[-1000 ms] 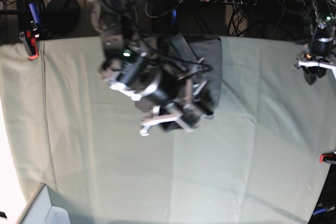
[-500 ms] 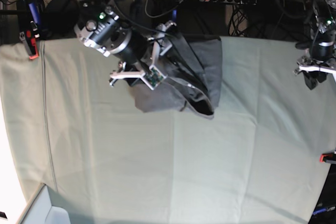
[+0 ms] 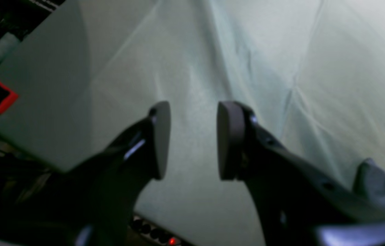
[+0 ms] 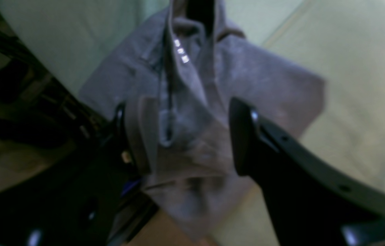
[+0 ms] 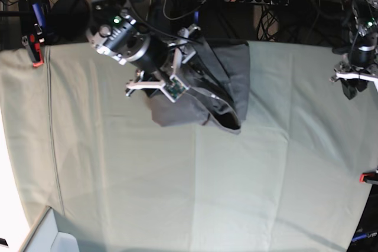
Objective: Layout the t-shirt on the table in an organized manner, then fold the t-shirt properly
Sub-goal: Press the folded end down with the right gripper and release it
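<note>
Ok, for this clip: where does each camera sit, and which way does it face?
Base: overhead, looking down on the table, t-shirt and both arms.
Left wrist: behind the open left gripper, facing bare table cloth.
Right wrist: behind the open right gripper, facing the crumpled t-shirt.
Shared: base and right wrist both show the t-shirt.

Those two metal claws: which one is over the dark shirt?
The right gripper, on the base view's left, hangs open over the crumpled t-shirt. The left gripper has only bare table beneath it.
</note>
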